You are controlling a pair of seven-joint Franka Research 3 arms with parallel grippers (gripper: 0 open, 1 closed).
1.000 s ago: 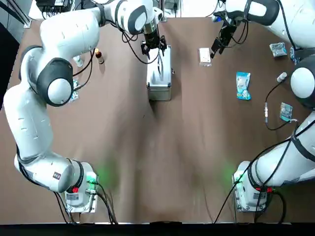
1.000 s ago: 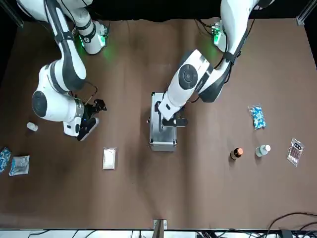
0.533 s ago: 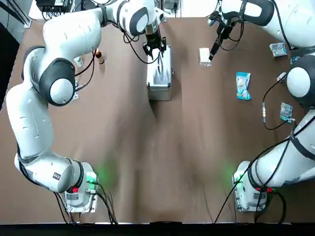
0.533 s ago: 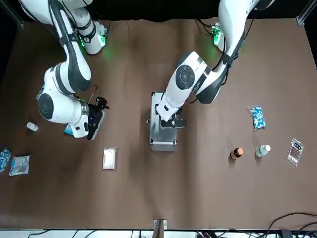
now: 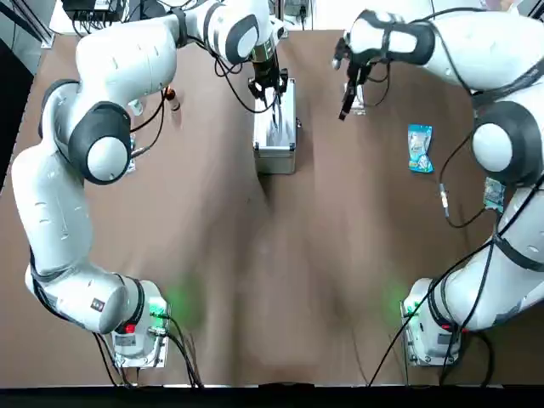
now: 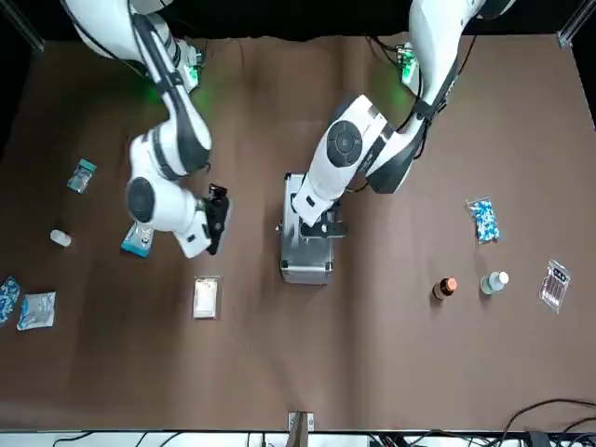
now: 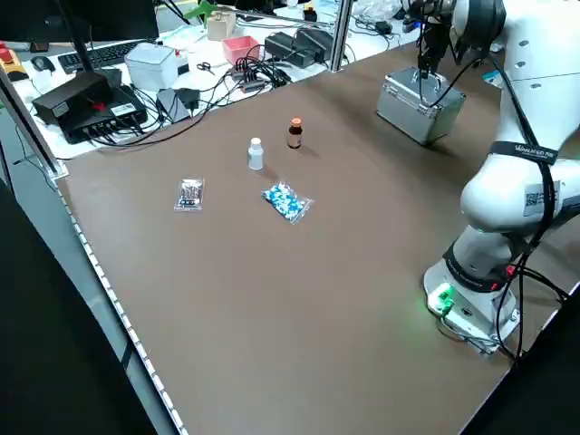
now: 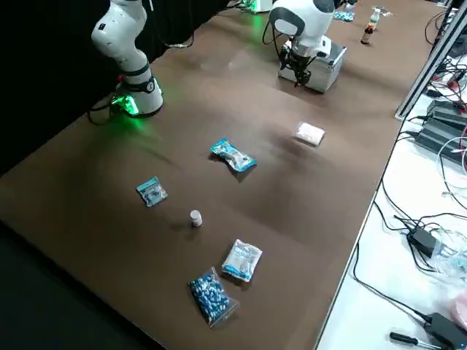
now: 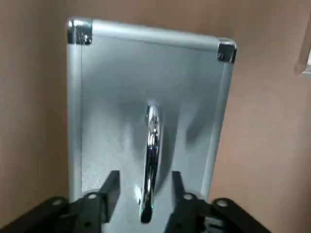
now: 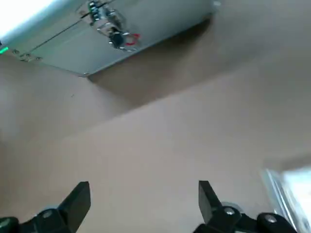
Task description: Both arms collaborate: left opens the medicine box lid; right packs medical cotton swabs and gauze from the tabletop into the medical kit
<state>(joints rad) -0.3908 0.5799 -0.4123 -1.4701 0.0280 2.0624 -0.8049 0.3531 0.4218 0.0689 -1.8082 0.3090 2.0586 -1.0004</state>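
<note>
Left gripper (image 9: 144, 175): fingers (image 9: 111, 187) half open and closing, one on either side of the handle (image 9: 151, 141) on the medicine box (image 5: 274, 136). They are not pressed against it, and nothing is held. The gripper sits low over the far end of the lid (image 9: 107, 97), which lies flat and closed. One box, standing at the far middle of the table (image 5: 280, 280).

Right gripper (image 10: 144, 191): fingers (image 10: 80, 199) spread wide and empty, hanging above bare tabletop between the box and the gauze packet (image 6: 206, 296), touching neither.

Count, robot's left to right.

Left of the box, four items, well apart from it:
- one blister sheet (image 6: 555, 284)
- one bag of blue pieces (image 6: 482, 221)
- one white bottle (image 6: 494, 281)
- one brown bottle (image 6: 447, 288), just beside the white one

Right of the box, six items:
- one white gauze packet, near the right gripper and lying flat
- one blue-and-white packet (image 8: 233, 155)
- one small teal packet (image 8: 151, 191)
- one small white vial (image 8: 195, 217)
- one pale blue packet (image 8: 241, 259)
- a second bag of blue pieces (image 8: 210, 295), just beside the pale blue packet at the table's edge

All lie on the tabletop.
</note>
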